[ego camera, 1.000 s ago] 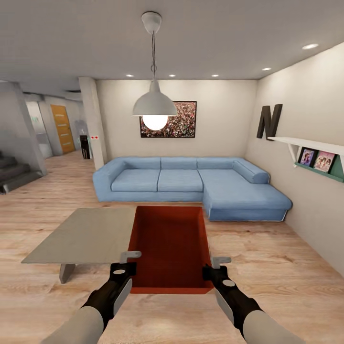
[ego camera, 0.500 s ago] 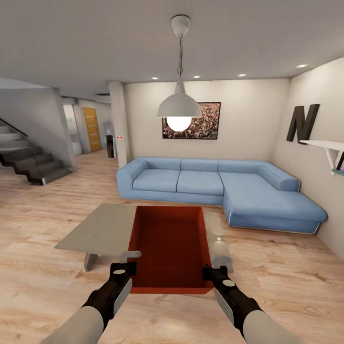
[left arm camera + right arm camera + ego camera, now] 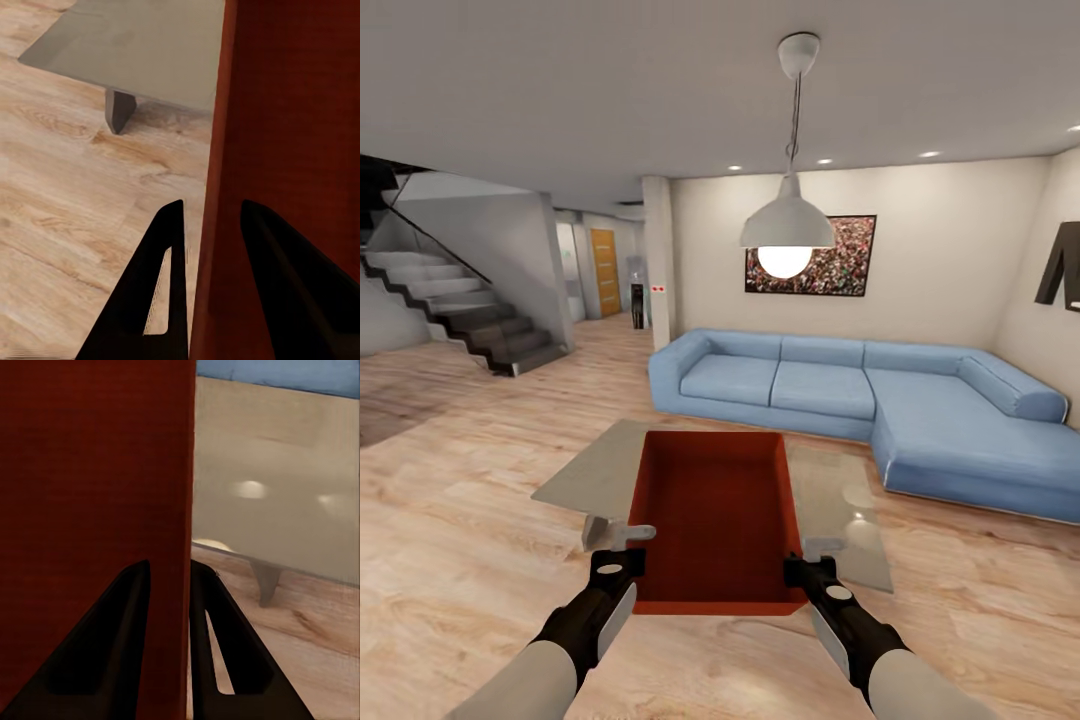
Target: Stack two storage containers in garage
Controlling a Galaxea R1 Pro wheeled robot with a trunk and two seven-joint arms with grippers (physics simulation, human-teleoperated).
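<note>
Red-orange plastic fills the space between the two arms: one storage container (image 3: 717, 515) is carried out in front of the robot, held by its long side walls, lidless, with its flat base showing inside. The left gripper (image 3: 628, 548) has its jaws closed down over the container's left wall, one finger inside and one outside, as the left wrist view shows with the thin wall (image 3: 217, 187) running between them. The right gripper (image 3: 812, 556) pinches the right wall in the same way, its jaws nearly together with only the wall (image 3: 189, 510) between.

Taking the container as landmark, a grey tabletop (image 3: 585, 475) lies below and just beyond it, spreading to both sides; the container appears lifted clear of it, though the head view cannot settle that. A blue corner sofa (image 3: 860, 395) stands well beyond, a pendant lamp (image 3: 786, 225) hangs above it, and a dark staircase (image 3: 470, 310) rises far off to the left. Light wood-plank flooring (image 3: 460, 560) runs all round.

The step in hand looks like the carry out of the living room with the first bin. Next comes steering the base towards an exit while keeping both grips level, so the thin walls do not twist or slip.
</note>
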